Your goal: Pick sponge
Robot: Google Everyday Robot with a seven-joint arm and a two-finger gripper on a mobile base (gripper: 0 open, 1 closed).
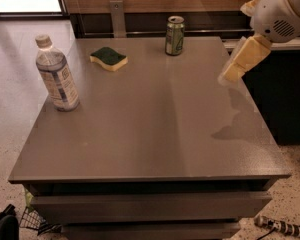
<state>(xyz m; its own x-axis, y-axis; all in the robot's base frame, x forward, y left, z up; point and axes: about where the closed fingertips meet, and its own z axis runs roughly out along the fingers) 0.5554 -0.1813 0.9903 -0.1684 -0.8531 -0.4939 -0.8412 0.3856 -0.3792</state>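
Note:
The sponge (108,58) lies flat on the grey table (155,129) at the far left, dark green top over pale yellow foam. My gripper (229,76) hangs above the table's right edge, its pale yellow padded fingers (245,57) pointing down and left. It is far to the right of the sponge and holds nothing that I can see.
A clear water bottle (56,75) with a white cap stands near the table's left edge. A green drink can (174,35) stands at the far edge, right of the sponge. A dark counter lies to the right of the table.

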